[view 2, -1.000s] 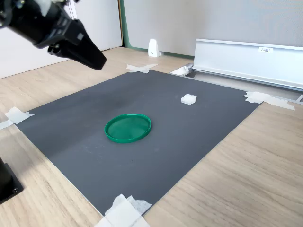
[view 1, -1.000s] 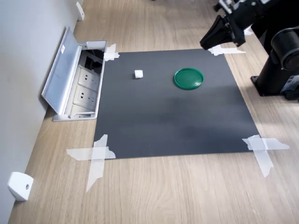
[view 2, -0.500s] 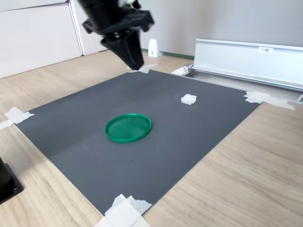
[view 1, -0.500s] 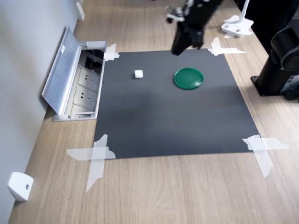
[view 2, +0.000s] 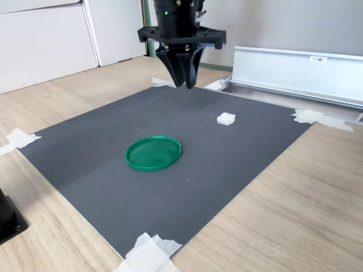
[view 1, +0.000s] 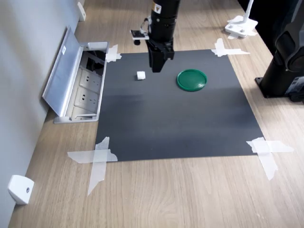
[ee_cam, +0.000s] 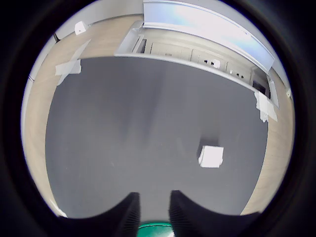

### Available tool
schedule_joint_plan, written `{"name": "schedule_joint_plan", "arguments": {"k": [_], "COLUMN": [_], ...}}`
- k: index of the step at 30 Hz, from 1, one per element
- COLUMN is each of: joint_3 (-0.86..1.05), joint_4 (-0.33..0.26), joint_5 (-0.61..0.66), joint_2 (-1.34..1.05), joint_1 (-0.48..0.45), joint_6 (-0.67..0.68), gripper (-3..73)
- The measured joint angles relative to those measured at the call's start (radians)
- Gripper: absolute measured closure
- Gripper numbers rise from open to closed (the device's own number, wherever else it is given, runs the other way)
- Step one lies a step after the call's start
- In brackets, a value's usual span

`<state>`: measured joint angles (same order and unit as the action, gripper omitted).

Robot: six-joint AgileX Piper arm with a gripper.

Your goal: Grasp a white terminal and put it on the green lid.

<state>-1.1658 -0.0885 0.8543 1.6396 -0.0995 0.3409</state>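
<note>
Hanging above the matte dark mat (view 1: pixel 175 111), the black gripper (view 1: pixel 157 69) points down, its tapered fingers (ee_cam: pixel 129 215) nearly together and empty. The small blocky white terminal (view 1: pixel 140 75) lies on the mat, well apart from the round, rimmed green lid (view 1: pixel 192 79).

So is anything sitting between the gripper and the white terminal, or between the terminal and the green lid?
Nothing visible. The gripper hangs above bare mat between the white terminal and the green lid; only the gripper itself sits over the stretch between them.
</note>
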Motion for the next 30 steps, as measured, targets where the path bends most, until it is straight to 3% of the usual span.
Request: {"name": "schedule_joint_plan", "arguments": {"k": [3, 8, 15, 30], "joint_3": [-0.003, -0.005, -0.068, -0.213], "joint_4": [0.024, 0.047, 0.026, 0.024], "joint_5": [0.008, 0.028, 0.060, 0.082], "joint_2": [0.016, 0.037, 0.110, 0.297], "joint_1": [0.000, -0.040, -0.125, -0.125], "joint_6": [-0.001, 0.010, 0.076, 0.117], "gripper": [22.3, 9.5, 7.7, 7.5]}}
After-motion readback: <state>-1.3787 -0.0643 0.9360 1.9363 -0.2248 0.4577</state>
